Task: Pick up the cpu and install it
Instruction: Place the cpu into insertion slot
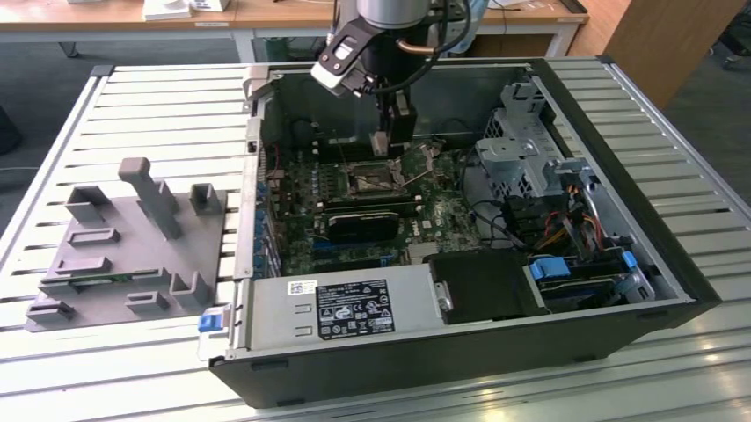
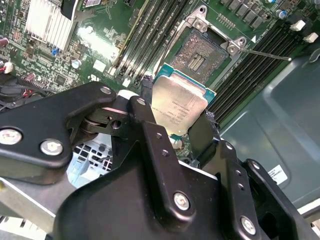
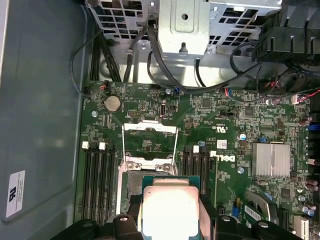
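Small flat square cpu, silvery-grey metal top, green rim: clamped by two opposite edges between fingers of black gripper. Cpu held tilted over green motherboard, just beside open black square socket, not seated. Print on cpu top illegible. One white label stuck on grey case wall. Counted: one cpu, one socket.

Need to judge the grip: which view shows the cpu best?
The second wrist view: the cpu shows most of its metal top, clamped in the hand near the open socket. The first wrist view crops its top; the exterior view shows a small pale sliver.
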You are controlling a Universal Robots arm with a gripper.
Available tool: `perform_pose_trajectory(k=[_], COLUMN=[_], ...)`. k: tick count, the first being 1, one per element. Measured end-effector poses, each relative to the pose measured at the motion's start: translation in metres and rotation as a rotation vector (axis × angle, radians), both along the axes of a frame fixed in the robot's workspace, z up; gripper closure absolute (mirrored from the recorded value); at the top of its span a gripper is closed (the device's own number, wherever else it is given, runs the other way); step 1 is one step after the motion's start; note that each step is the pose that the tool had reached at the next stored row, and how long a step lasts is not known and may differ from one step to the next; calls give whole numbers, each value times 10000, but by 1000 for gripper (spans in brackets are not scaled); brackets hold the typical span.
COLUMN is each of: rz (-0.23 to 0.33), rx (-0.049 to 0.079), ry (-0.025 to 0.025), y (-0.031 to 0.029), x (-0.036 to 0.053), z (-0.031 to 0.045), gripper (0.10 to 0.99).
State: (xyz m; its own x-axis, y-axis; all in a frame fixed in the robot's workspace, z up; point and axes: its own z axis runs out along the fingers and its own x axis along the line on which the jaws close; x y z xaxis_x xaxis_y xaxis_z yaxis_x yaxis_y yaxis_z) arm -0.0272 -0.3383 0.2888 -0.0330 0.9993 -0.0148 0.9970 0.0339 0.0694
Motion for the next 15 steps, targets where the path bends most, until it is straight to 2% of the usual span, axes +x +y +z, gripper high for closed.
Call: perform_pose_trajectory(k=[15], rz=[0], rx=[0], ry=[1], y=[1], x=[0], z=[-76], gripper=[549])
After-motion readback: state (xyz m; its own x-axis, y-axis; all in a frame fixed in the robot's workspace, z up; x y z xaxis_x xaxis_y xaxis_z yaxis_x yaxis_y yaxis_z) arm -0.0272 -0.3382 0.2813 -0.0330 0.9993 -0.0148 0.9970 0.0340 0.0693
